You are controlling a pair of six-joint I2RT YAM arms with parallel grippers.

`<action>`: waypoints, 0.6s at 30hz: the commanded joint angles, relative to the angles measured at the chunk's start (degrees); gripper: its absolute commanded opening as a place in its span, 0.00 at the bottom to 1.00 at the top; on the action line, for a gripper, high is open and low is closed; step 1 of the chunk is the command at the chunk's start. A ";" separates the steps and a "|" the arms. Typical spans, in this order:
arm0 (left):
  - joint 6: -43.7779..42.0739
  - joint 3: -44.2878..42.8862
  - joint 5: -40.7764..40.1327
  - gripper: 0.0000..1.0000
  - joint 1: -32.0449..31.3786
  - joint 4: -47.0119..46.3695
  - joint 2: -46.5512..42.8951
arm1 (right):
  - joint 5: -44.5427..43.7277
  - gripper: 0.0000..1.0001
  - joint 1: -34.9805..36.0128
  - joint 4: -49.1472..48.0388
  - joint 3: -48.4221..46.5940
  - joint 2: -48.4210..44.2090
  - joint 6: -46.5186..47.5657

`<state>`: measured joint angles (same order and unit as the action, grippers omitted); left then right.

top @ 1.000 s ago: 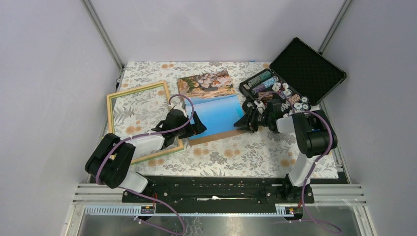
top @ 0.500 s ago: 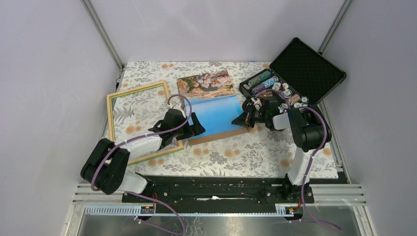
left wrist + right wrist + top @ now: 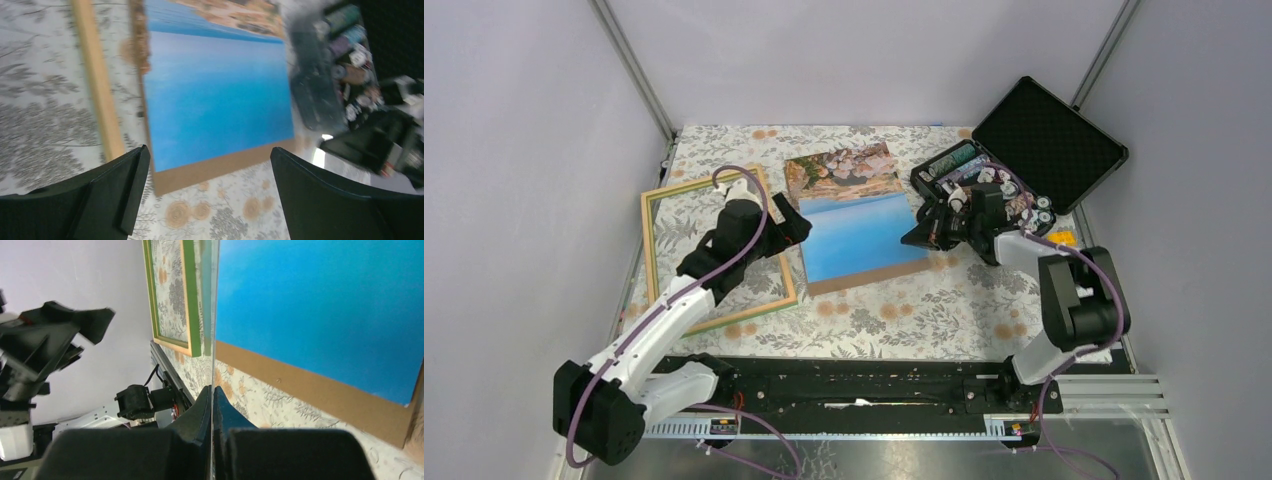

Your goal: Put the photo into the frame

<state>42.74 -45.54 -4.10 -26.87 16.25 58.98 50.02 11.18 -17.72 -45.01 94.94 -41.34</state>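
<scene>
Meanwhile, R end effector pinches thin clear sheet; L end effector, spread, hovers by green rectangular wood frame.

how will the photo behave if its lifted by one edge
Probably floppy: the photo looks paper-thin, lying flat. Likely light, and apt to slide off the brown backing panel it lies on.

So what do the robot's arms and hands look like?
The left arm and right arm have white tubular links between chunky black joints, with a purple cable running along each. The left hand and right hand are matte black, each with two wedge-shaped fingers.
</scene>
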 commanded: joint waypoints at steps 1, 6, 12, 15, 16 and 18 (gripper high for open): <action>4.41 2.29 -5.48 0.99 4.54 4.46 1.47 | -1.69 0.00 0.51 9.13 -0.78 -8.54 5.22; 6.41 3.71 -3.75 0.99 7.68 0.96 6.27 | -4.95 0.00 0.50 20.94 -4.51 -16.40 9.72; 4.59 3.18 2.46 0.99 7.80 -5.06 14.77 | -7.13 0.00 0.51 29.32 -9.61 -22.12 12.41; 3.83 3.32 3.81 0.99 7.84 -7.82 18.80 | -7.60 0.00 0.47 31.32 -11.39 -23.71 12.68; 3.67 3.75 3.83 0.99 7.81 -8.70 19.86 | -7.73 0.00 0.50 31.79 -11.87 -24.05 12.72; 3.04 4.66 3.83 0.99 7.80 -10.99 21.50 | -7.70 0.00 0.50 32.53 -13.00 -24.40 12.85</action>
<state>47.40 -41.21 -1.96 -19.33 12.60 78.56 42.72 11.27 11.18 -54.19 72.73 -30.17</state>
